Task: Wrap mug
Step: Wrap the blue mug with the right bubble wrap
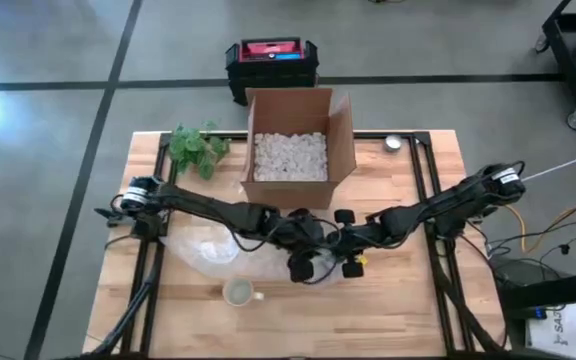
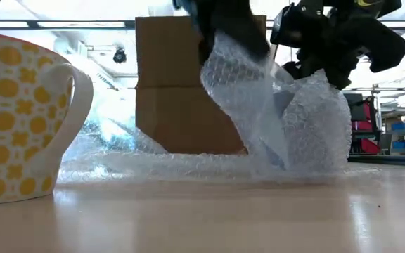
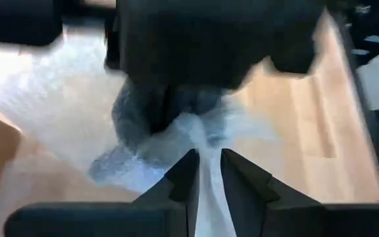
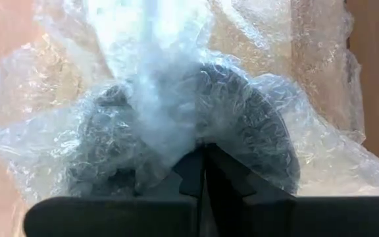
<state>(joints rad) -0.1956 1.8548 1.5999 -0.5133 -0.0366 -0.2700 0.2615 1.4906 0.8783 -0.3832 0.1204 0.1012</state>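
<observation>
A white mug (image 1: 239, 292) with a yellow pattern (image 2: 9, 105) stands upright on its base near the table's front edge, untouched. A clear sheet of bubble wrap (image 1: 213, 250) lies on the table behind it. The sheet's right part is gathered and pulled up (image 2: 280, 105) at mid-table. My left gripper (image 1: 301, 265) and my right gripper (image 1: 351, 265) meet there, each shut on the wrap. In the right wrist view a dark shape (image 4: 242, 125) shows through the wrap; I cannot tell what it is. My left gripper pinches a bunched strip of the bubble wrap (image 3: 208, 172) between its two fingers; how many layers I cannot tell. The strip rises off the table while the left part of the sheet (image 2: 153, 165) lies flat. My right gripper pinches a gathered fold of the bubble wrap (image 4: 186, 141) between its shut fingers, several layers bunched together. The raised wrap drapes down to the table (image 2: 315, 158) below the fingers.
An open cardboard box (image 1: 300, 140) holding white packing peanuts stands behind the wrap at the table's far side. A green plant (image 1: 196, 148) lies far left and a small round tin (image 1: 394, 143) far right. Bare wood (image 1: 398, 300) shows right of the mug.
</observation>
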